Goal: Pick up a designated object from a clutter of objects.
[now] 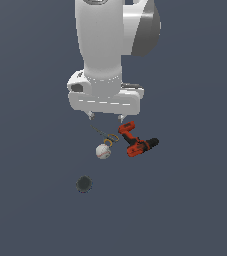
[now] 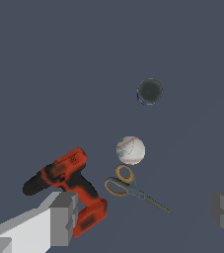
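The white baseball (image 1: pixel 103 151) with faint red stitching lies on the dark floor, below my gripper in the exterior view; it also shows in the wrist view (image 2: pixel 130 150). The scissors (image 1: pixel 105 136) with yellow loops lie right behind it, touching or nearly touching, and show in the wrist view (image 2: pixel 131 188). The red-and-black drill (image 1: pixel 135 141) lies on the exterior view's right of the ball, seen too in the wrist view (image 2: pixel 69 185). My gripper (image 1: pixel 105 117) hangs open and empty above the scissors, its fingers (image 2: pixel 59 217) wide apart.
A dark round disc (image 1: pixel 84 184) lies apart from the group, nearer the camera in the exterior view; it shows in the wrist view (image 2: pixel 149 91) beyond the ball. The floor (image 1: pixel 195 200) is plain dark grey.
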Tool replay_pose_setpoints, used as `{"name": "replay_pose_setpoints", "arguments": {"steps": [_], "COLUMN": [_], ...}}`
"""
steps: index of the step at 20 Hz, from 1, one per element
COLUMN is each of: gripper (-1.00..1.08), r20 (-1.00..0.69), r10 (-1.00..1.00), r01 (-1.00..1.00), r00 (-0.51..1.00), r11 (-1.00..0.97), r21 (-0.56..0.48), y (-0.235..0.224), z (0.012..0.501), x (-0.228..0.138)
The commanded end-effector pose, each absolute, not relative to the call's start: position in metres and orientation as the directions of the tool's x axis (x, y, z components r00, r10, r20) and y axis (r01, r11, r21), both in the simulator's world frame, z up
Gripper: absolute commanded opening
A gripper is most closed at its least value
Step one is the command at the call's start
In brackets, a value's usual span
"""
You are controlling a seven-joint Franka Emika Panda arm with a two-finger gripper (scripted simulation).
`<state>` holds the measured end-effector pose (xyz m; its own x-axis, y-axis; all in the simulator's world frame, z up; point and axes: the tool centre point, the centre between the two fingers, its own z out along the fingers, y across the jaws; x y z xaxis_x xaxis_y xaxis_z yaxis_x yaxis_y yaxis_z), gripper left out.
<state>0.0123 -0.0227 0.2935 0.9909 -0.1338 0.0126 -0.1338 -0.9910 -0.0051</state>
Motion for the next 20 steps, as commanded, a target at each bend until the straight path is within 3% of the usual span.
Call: {"name": "replay_pose_setpoints", "arguments": {"steps": [1,20], "gripper": [1.0,1.0], "r20": [0.01,0.0], "r10": [-0.184,-0.603], "r01": [-0.184,-0.603], "r00": [0.983,0.798], "r11": [-0.983,-0.798], "r21": [-0.007,-0.003], "y": [-0.025,-0.045], "z": [0.275,0.118], "x": [0.014,0.004]}}
